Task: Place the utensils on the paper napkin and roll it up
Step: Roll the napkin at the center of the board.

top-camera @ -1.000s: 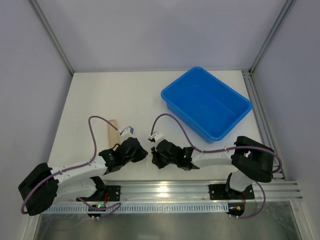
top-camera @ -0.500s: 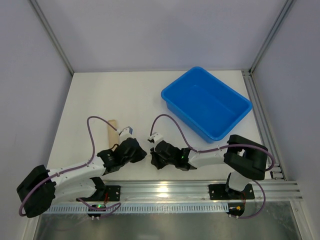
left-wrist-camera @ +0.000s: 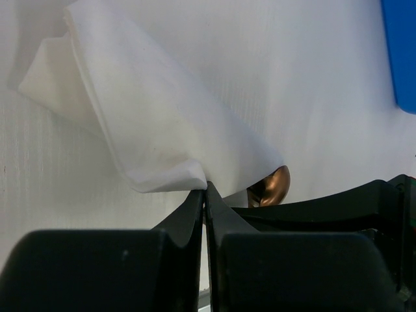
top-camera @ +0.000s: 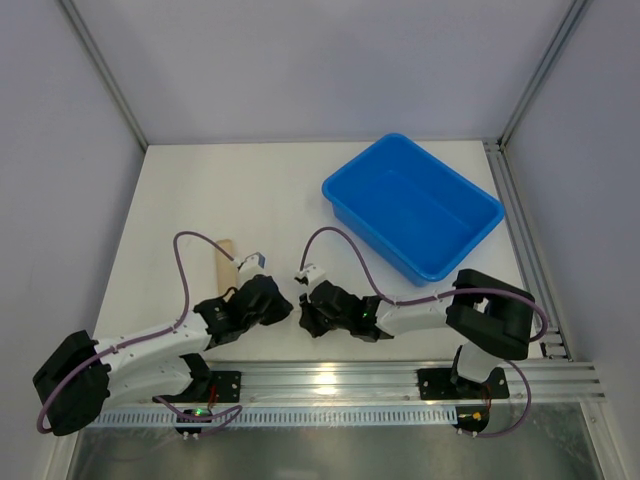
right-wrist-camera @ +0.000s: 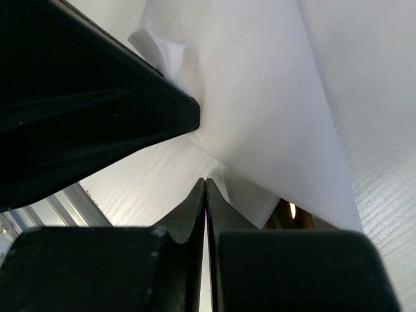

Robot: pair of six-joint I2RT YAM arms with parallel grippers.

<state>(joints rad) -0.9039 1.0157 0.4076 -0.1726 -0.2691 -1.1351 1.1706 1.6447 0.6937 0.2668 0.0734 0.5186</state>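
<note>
Though I can't pick it out in top view, paper napkin (left-wrist-camera: pixel 162 123) sits at both tips: left gripper (left-wrist-camera: pixel 205 188) jaws clamped on near fold, right gripper (right-wrist-camera: pixel 206 185) jaws together on same edge. Spoon (left-wrist-camera: pixel 270 186) bowl peeks beneath, just right of left tips; sheet runs up-frame.
</note>
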